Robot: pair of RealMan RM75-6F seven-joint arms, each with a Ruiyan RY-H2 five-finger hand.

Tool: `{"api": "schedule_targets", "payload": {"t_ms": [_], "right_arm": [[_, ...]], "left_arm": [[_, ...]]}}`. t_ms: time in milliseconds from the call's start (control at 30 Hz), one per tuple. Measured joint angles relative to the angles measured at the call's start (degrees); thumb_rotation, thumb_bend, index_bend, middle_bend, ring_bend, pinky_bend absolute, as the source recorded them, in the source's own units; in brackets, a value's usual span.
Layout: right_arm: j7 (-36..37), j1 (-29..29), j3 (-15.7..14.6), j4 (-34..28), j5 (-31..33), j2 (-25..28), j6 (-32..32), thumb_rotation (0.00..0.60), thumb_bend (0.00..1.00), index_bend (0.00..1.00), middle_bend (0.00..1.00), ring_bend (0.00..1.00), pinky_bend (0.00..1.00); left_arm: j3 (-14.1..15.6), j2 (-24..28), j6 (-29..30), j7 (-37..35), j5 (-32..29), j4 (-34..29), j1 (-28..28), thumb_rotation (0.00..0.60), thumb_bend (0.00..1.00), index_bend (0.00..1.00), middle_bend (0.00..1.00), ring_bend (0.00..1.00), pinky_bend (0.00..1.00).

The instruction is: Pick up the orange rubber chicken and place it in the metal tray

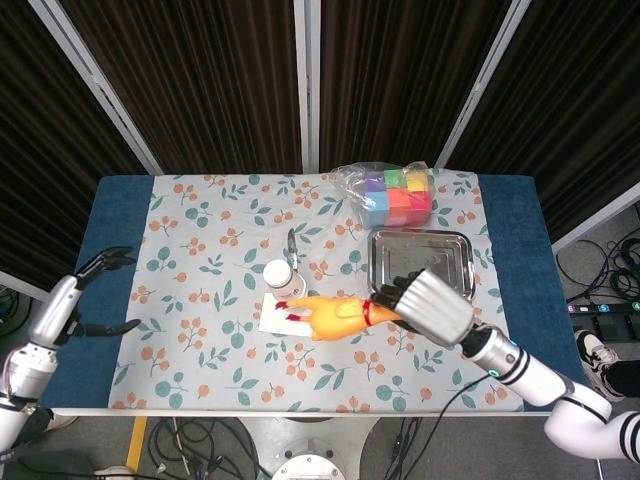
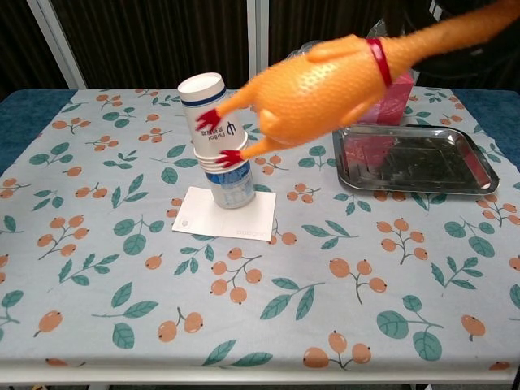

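- I am grasping the orange rubber chicken (image 1: 335, 317) by its neck in my right robot hand (image 1: 432, 305), holding it in the air above the bench's middle.
- Picking up is done; I judge placing remains, since the metal tray (image 1: 421, 264) near the bench's right edge is sitting empty.
- My left robot hand (image 1: 88, 293) is raised open over the bench's left end.

The right hand (image 1: 425, 305) has a silver-grey metallic back with black fingers (image 1: 392, 291); a white forearm follows, ringed by a small green light. The left hand (image 1: 85, 300) is silver with thin black fingers.
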Motion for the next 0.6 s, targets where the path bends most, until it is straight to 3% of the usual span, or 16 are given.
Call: {"api": "schedule_targets", "payload": {"t_ms": [267, 600], "right_arm": [[0.4, 7.1, 3.6, -5.3, 0.0, 0.2, -5.7, 0.600, 0.40, 0.98, 0.75, 0.72, 0.93], [-3.1, 16.1, 8.3, -5.5, 4.1, -1.9, -14.9, 0.600, 0.40, 0.98, 0.75, 0.72, 0.93]], "left_arm": [[0.1, 3.0, -4.8, -17.9, 3.4, 0.7, -6.4, 0.600, 0.13, 0.24, 0.22, 0.19, 0.27], [5.4, 2.8, -9.3, -33.7, 12.1, 4.5, -14.6, 0.600, 0.11, 0.21, 0.20, 0.19, 0.26]]}}
